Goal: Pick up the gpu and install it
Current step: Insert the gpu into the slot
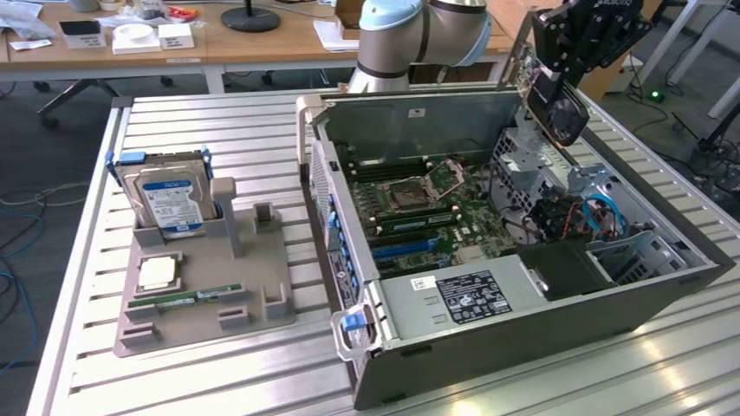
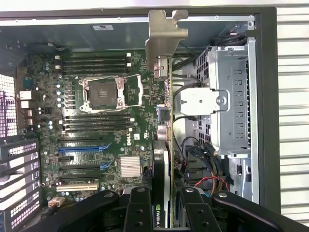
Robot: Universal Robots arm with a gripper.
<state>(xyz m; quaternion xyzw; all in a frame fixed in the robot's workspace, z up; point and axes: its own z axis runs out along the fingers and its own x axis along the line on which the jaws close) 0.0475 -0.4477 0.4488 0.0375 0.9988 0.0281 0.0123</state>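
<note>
While my gripper (image 1: 555,74) pinches the gpu (image 1: 562,109), jaws nearly closed, over the open computer case (image 1: 578,329), I note a ribbed metal table (image 1: 220,121) and wooden desks (image 1: 272,45) behind.

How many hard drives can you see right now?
1. The hard drive stands in the grey holder at the exterior view's left of the computer case. More could be hidden inside the case.
</note>
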